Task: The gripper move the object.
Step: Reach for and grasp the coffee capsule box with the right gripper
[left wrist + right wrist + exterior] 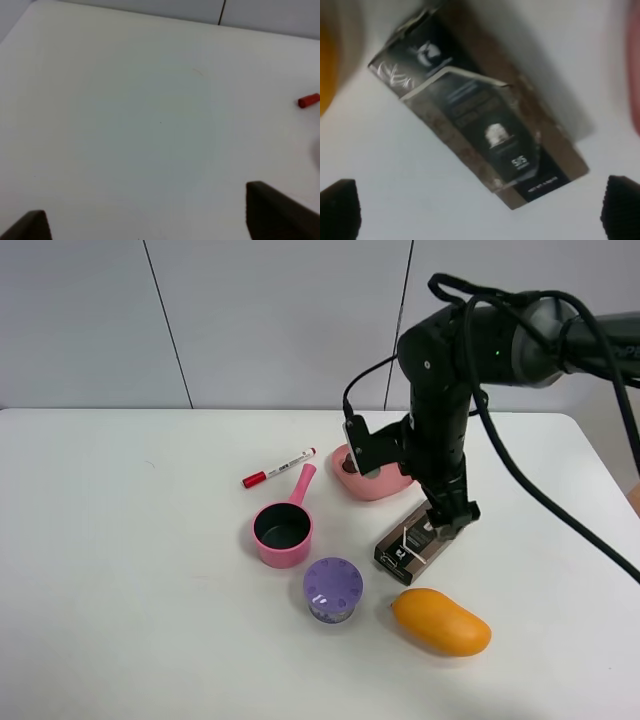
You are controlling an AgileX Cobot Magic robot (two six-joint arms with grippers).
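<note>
The dark brown box [412,543] with white print lies flat on the white table [150,570], between the pink dish and the mango. My right gripper [449,519] hangs just over the box's far end. In the right wrist view the box [480,105] fills the middle, and the right gripper [480,210] is open, with its fingertips [340,207] wide apart and clear of the box. My left gripper [150,220] is open and empty over bare table; its arm is out of the exterior view.
An orange mango [440,622] lies just in front of the box. A purple lidded jar [333,589] and a pink saucepan [283,530] stand to its left. A pink dish [372,478] sits behind it. A red-capped marker [278,468] lies further left.
</note>
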